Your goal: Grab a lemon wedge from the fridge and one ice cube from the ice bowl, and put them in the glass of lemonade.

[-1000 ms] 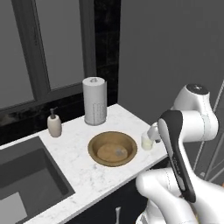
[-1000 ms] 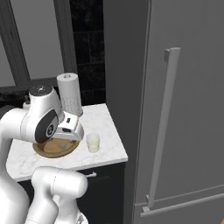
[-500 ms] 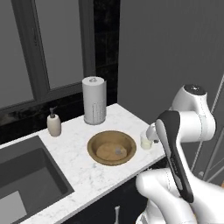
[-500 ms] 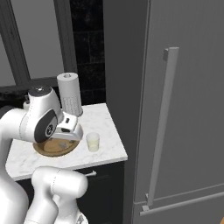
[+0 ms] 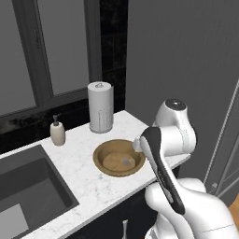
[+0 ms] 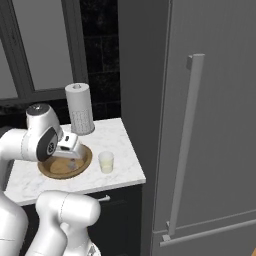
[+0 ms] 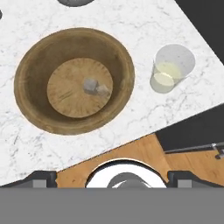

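The ice bowl (image 7: 30,74), wide and brown, lies right below my gripper (image 7: 113,178), whose fingertips stand far apart, open and with nothing between them. Two ice cubes (image 7: 90,85) touch right of the bowl's middle. The glass of lemonade (image 7: 170,70) stands just right of the bowl on the white marble counter (image 7: 131,127). In the right base view my hand (image 6: 67,143) hangs over the ice bowl (image 6: 47,172), with the glass of lemonade (image 6: 106,162) beside it. The fridge (image 6: 225,100) is shut, with a long bar handle (image 6: 187,145). The lemon wedge is out of view.
A paper towel roll (image 5: 101,107) stands behind the ice bowl (image 5: 100,156). A beige soap dispenser (image 5: 58,131) sits further left, next to the dark sink (image 5: 23,196). The counter ends close to the glass, against the fridge side (image 5: 186,70).
The arm's upper joints have swung left toward the bowl. Bowl, glass and fridge stay where they were, and the jaws stay open.
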You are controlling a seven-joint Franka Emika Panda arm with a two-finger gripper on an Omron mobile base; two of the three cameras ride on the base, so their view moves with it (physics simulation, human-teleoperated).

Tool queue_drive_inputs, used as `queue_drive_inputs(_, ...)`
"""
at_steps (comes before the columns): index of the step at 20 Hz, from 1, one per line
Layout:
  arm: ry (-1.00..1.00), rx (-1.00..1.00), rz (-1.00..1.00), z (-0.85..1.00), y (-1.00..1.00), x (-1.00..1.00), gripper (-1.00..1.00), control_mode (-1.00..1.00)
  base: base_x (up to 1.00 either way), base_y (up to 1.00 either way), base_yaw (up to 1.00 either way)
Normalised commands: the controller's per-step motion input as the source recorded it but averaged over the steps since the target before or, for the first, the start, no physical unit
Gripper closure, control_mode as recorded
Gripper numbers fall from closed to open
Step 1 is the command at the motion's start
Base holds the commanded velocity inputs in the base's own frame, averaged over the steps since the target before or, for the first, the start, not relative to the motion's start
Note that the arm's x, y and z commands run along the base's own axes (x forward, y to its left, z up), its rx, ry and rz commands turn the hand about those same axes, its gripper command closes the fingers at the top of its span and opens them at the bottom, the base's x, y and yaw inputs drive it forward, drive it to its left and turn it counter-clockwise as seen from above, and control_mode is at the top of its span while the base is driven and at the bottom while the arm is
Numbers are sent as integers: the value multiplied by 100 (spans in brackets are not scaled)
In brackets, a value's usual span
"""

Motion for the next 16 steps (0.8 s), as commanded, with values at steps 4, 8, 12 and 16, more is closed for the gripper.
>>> queue_drive_inputs(4,2,0,0,-23,50,42,-100,-100,0,0,0)
queue_drive_inputs(8,8,0,-1,-28,45,39,-100,-100,0,0,0)
queue_drive_inputs(12,9,0,-5,-33,38,26,-100,-100,0,0,0)
queue_drive_inputs(16,5,0,-7,-21,25,24,-100,-100,0,0,0)
